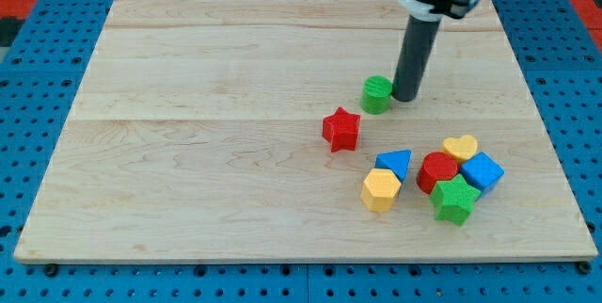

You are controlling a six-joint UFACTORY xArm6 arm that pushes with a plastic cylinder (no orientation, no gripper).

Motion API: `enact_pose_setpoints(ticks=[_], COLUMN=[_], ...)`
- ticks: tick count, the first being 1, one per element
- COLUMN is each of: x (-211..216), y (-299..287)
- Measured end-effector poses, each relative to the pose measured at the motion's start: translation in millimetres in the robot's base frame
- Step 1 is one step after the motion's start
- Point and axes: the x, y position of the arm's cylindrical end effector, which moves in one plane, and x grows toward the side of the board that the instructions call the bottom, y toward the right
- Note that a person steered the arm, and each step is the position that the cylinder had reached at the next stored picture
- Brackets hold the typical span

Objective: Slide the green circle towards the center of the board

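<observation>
The green circle (376, 94) sits on the wooden board (207, 152), right of its middle. My tip (406, 98) is right next to the circle's right side, touching or nearly touching it. The dark rod rises from the tip to the view's top. A red star (341, 130) lies just below-left of the green circle.
A cluster sits at the lower right: a blue triangle (395, 163), a yellow hexagon (381, 190), a red round block (437, 171), a yellow heart (461, 147), a blue block (482, 171) and a green star (454, 199). A blue pegboard (38, 77) surrounds the board.
</observation>
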Motion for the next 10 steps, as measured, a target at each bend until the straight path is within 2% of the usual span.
enact_pose_setpoints(ticks=[2, 3, 4, 5, 7, 8, 9, 10], x=[11, 26, 19, 17, 17, 15, 1, -21], y=[30, 4, -59, -97, -103, -84, -64, -73])
